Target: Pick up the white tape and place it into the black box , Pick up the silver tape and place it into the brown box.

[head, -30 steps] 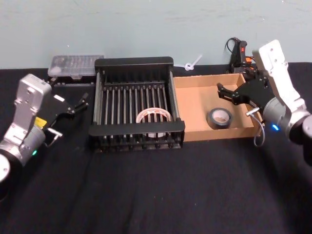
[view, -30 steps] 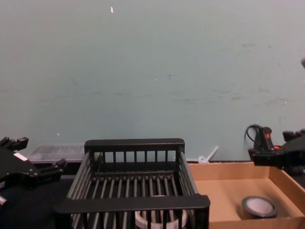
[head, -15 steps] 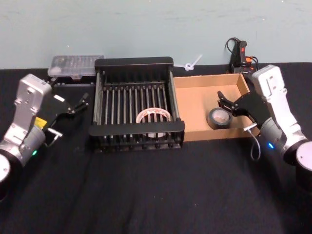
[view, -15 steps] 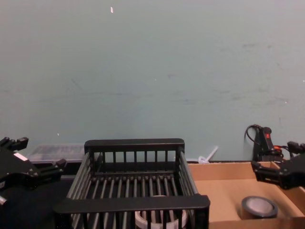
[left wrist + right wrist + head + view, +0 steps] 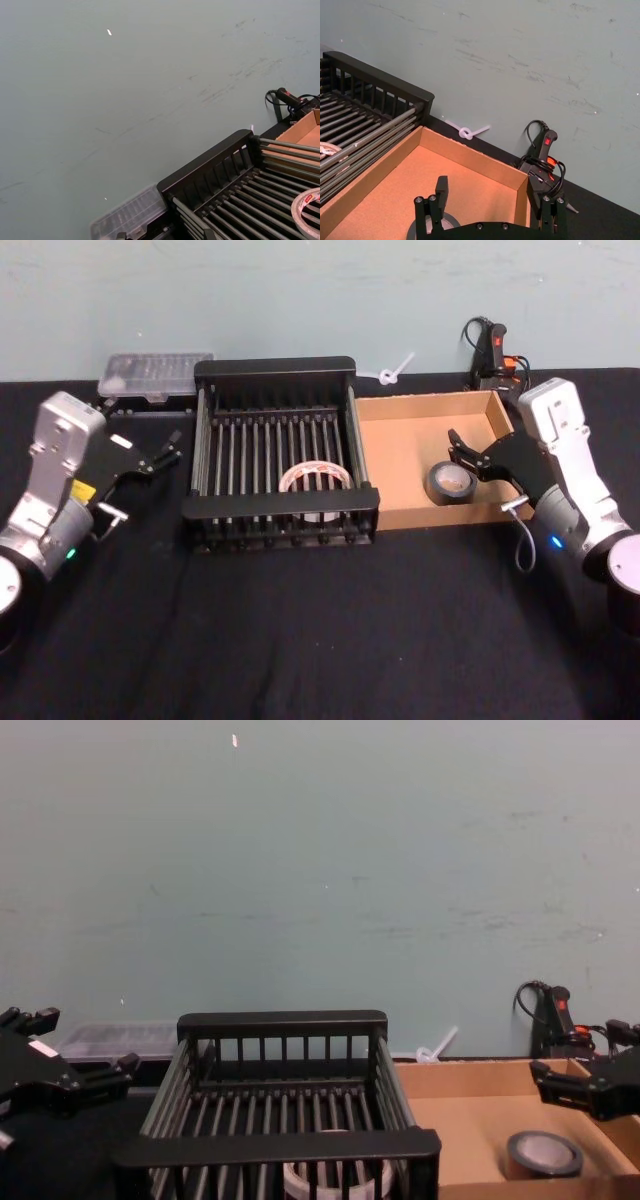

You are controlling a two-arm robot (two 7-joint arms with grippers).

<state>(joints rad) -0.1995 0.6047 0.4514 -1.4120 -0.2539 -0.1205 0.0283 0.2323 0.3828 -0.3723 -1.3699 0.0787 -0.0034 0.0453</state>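
Head cam looked down and forward over the whole bench (image 5: 300, 640). Chest cam sat low, facing the wall across the black box (image 5: 280, 1145). Left wrist cam angled up past that box's rear rim; right wrist cam sat close above the brown box (image 5: 470, 160). All four shared both boxes.

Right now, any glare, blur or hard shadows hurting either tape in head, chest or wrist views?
Head view: even light, no glare; white tape and silver tape sharp, soft shadows only. Chest view: black box front rim hides most of the white tape. Left wrist view: white tape cropped at the edge, clear case blurred.
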